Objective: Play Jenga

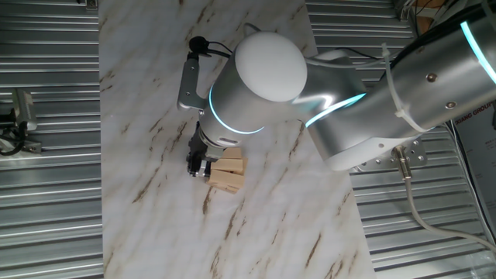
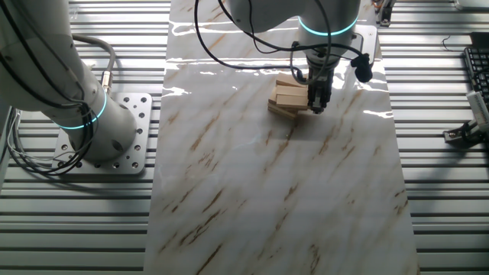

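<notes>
The Jenga stack (image 1: 228, 173) is a small pile of pale-tan wooden blocks in crosswise layers on the marble tabletop. It also shows in the other fixed view (image 2: 287, 99), where a lower block juts out at the front left. My gripper (image 1: 198, 165) points down and stands right against the side of the stack, its dark fingertips level with the blocks; in the other fixed view the gripper (image 2: 316, 102) is at the stack's right side. The gap between the fingers is hidden, so I cannot tell whether they hold a block.
The marble-patterned tabletop (image 2: 283, 198) is flanked by ribbed metal on both sides. The arm's base (image 2: 92, 122) stands at the right. A black camera and cable (image 2: 362, 67) hang by the wrist. A clamp (image 1: 22, 112) sits at the left.
</notes>
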Controlling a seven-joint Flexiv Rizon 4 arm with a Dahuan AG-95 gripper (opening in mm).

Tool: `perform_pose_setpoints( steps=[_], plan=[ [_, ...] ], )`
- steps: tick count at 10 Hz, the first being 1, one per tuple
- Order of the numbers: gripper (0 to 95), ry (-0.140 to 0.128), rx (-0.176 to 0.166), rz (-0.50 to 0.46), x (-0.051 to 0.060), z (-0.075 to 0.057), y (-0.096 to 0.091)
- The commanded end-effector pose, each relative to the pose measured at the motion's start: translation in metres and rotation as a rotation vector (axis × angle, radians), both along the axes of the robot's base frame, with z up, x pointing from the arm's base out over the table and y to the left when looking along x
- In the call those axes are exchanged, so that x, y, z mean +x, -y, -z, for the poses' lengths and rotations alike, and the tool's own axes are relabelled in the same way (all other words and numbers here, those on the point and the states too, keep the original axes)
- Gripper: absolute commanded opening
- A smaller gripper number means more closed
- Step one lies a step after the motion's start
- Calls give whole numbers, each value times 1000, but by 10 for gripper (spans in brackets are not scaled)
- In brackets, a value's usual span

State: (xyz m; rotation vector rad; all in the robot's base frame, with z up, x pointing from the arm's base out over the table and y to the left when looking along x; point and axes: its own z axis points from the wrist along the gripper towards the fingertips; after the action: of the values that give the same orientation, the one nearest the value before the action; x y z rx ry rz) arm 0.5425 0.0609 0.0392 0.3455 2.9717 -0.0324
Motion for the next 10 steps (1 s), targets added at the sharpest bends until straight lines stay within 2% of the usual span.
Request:
perform_pose_setpoints(
  steps=[1,10],
  plan=[
    [0,0,1,0,0,0,0],
    [0,-3,1,-2,3,0,1]
  ],
)
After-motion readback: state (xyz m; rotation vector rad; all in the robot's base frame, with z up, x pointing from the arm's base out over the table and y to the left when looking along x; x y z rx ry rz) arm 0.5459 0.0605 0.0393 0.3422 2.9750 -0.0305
